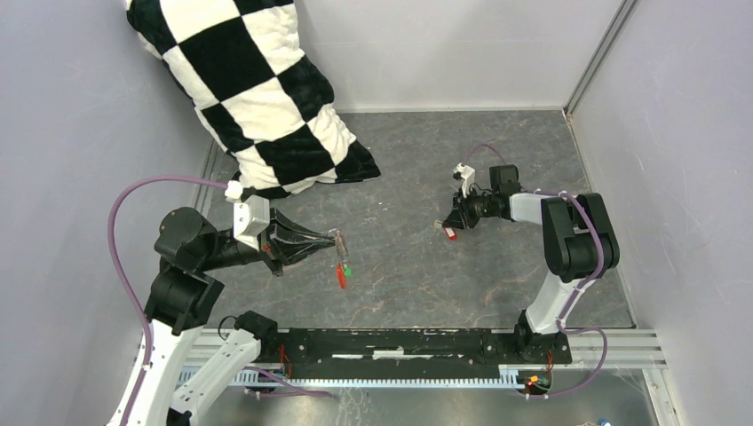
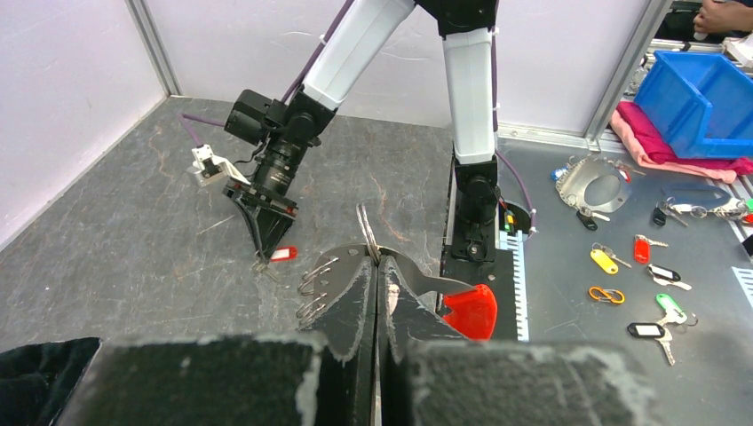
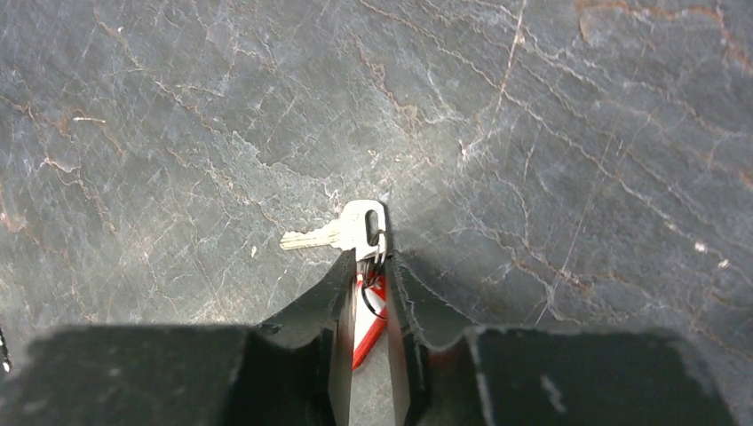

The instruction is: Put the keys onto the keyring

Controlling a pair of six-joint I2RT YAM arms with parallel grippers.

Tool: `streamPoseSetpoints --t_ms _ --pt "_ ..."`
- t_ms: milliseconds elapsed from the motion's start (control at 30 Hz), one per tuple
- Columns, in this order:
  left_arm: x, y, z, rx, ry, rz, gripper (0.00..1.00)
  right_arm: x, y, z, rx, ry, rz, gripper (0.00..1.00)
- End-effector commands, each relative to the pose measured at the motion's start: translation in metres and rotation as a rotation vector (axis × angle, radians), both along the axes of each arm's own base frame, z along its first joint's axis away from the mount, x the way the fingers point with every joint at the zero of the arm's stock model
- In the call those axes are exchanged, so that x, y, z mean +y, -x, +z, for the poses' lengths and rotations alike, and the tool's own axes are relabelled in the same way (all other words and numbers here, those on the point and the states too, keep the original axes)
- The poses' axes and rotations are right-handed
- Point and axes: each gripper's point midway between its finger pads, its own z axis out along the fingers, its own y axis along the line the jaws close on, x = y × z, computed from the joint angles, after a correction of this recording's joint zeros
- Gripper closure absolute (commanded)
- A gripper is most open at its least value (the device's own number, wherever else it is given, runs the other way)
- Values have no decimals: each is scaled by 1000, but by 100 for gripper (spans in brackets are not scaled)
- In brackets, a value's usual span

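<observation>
Nearest the arm bases, just in front of the lower corner of the checkered pillow (image 1: 257, 98), the left gripper (image 1: 336, 238) is clenched on the keyring (image 2: 365, 232). It pinches the thin ring edge-on, so an arc of it stands up above the fingertips. The red oval tag (image 2: 471, 312) and the green tag (image 1: 347, 269) dangle beneath. Farther out, well to the right of that pillow corner, the right gripper (image 3: 366, 266) points down at the table (image 1: 497, 142) with its fingers drawn to a narrow slot around the keys (image 3: 360, 244). The red key (image 3: 368, 324) tag and a small wire loop sit between the fingers, while the silver key (image 3: 342, 232) lies flat on the table just past the tips. It looks like a grasp, though how firm the bite is cannot be judged. The step in hand appears to be picking up the keys, with the ring held ready as the target. The next move calls for lifting the keys without the silver one slipping free and carrying them back toward the pillow corner where the ring waits. The key's hole must then be lined up with the ring's opening, and that opening cannot be made out in any view.
</observation>
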Motion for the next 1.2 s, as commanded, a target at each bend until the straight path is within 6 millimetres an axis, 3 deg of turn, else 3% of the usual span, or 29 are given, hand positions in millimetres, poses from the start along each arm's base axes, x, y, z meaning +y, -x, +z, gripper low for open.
streamPoseSetpoints --t_ms 0,133,267,367,533,700,900,1033,1167 --pt "2 6 17 -95 13 -10 98 -4 -3 2 -5 14 -33 82" --pt "2 5 14 -93 10 -8 98 -3 -5 12 -35 3 -37 99" --pt "1 3 9 -87 2 -12 98 6 -1 41 -157 -45 -36 100" --pt "-1 1 6 -78 -1 -16 98 29 13 77 -313 -85 8 99" --pt "-2 0 5 -54 0 -22 98 77 61 133 -589 -93 87 99" --pt "-2 0 7 -40 9 -20 98 93 104 200 -761 -194 64 99" --pt "1 -11 -7 -155 -25 26 98 111 150 282 -692 -340 124 100" --pt "2 -23 -19 -217 -60 58 98 135 180 318 -574 -433 214 100" --pt "3 -38 -25 -244 -73 108 98 158 211 341 -537 -516 314 100"
